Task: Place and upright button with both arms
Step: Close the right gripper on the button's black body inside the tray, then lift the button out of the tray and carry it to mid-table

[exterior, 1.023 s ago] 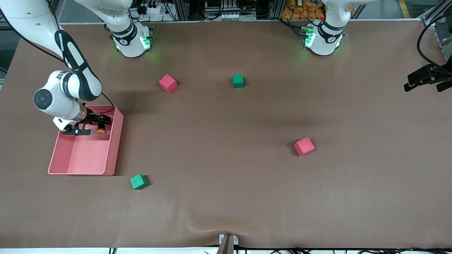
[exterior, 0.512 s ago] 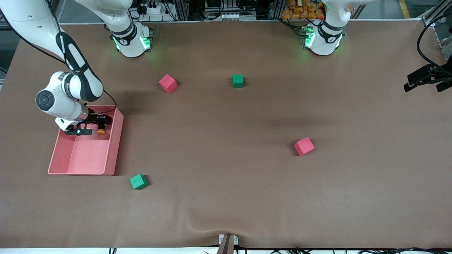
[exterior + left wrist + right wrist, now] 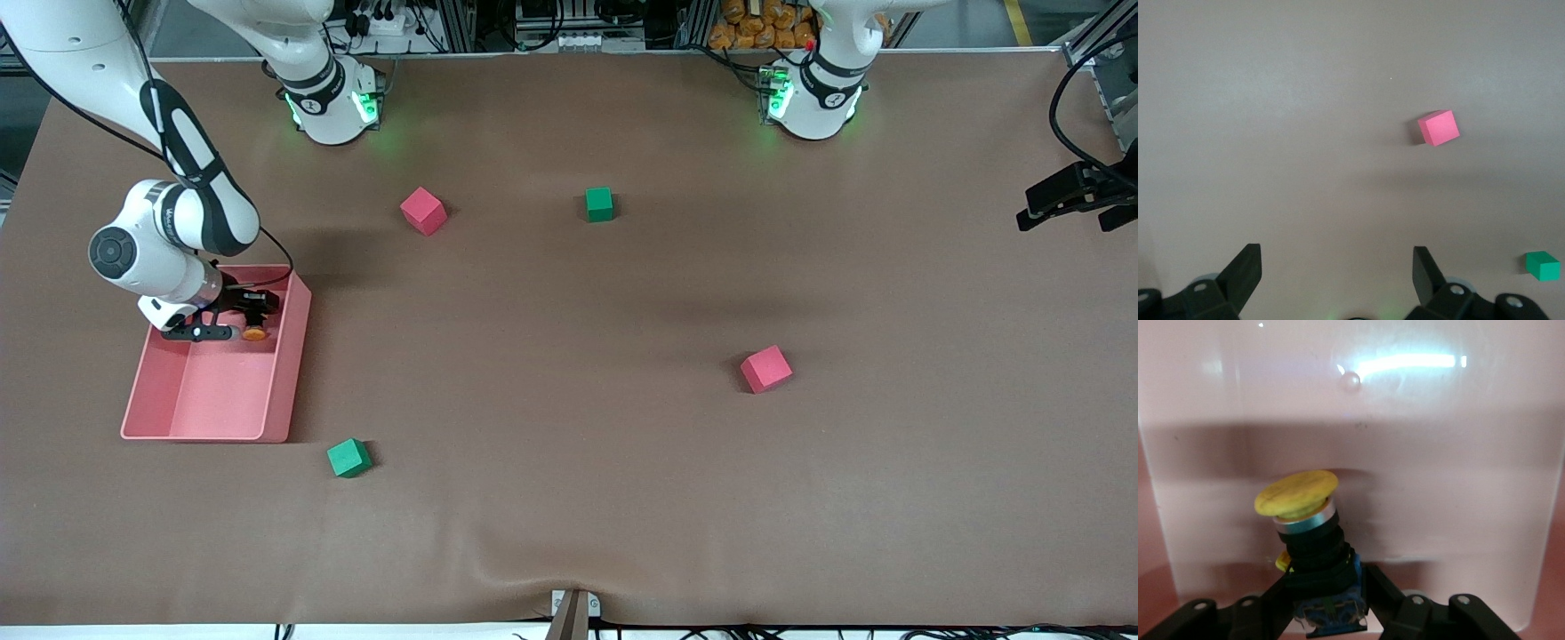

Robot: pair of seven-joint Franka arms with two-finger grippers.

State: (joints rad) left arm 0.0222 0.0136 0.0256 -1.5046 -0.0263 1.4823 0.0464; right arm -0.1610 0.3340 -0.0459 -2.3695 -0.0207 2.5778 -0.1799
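A: Where's the button (image 3: 1313, 545) now?

B: Inside the pink tray (image 3: 169, 404), at the end farther from the front camera. The right hand (image 3: 1331, 600) has clamped its fingers (image 3: 1395, 608) on the black body; a second ago they stood wide around it.

A: And the other arm?

B: It waits. The left hand (image 3: 1335, 273) hangs spread wide and empty over the table (image 3: 569, 444), a red cube (image 3: 1438, 128) below.

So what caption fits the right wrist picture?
Right gripper shut on the yellow-capped, black-bodied push-button inside the pink plastic bin.
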